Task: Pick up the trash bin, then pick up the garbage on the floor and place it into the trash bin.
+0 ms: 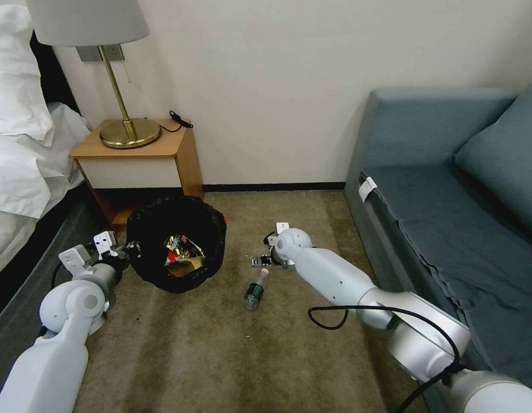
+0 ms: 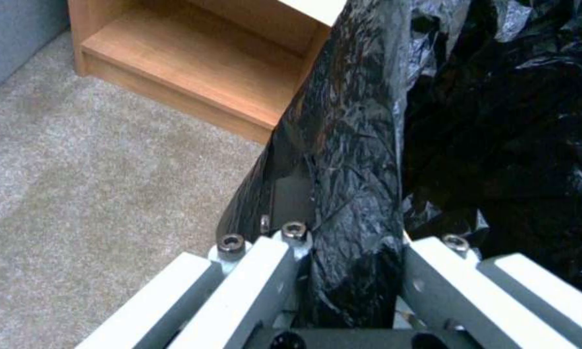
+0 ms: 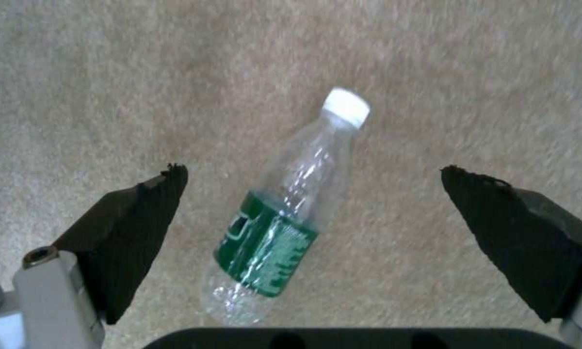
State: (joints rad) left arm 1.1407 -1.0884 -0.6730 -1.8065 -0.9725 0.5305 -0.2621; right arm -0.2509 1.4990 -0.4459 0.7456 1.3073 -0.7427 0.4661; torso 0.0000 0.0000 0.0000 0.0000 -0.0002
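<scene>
The trash bin (image 1: 177,244), round with a crinkled black bag liner, is held tilted just above the carpet in front of the nightstand. My left gripper (image 1: 125,250) is shut on its rim, and the left wrist view shows the black liner (image 2: 343,194) pinched between the fingers (image 2: 259,281). Shiny wrappers (image 1: 182,252) lie inside the bin. One piece of garbage, a clear plastic bottle (image 1: 256,289) with a green label and white cap, lies on the carpet. My right gripper (image 1: 264,259) hovers open above it, and the bottle (image 3: 284,223) lies between the black pads (image 3: 136,228).
A wooden nightstand (image 1: 134,160) with a brass lamp (image 1: 125,123) stands behind the bin. A bed (image 1: 19,160) runs along the left and a grey-blue sofa (image 1: 449,206) along the right. Bare carpet (image 1: 191,344) stretches in front.
</scene>
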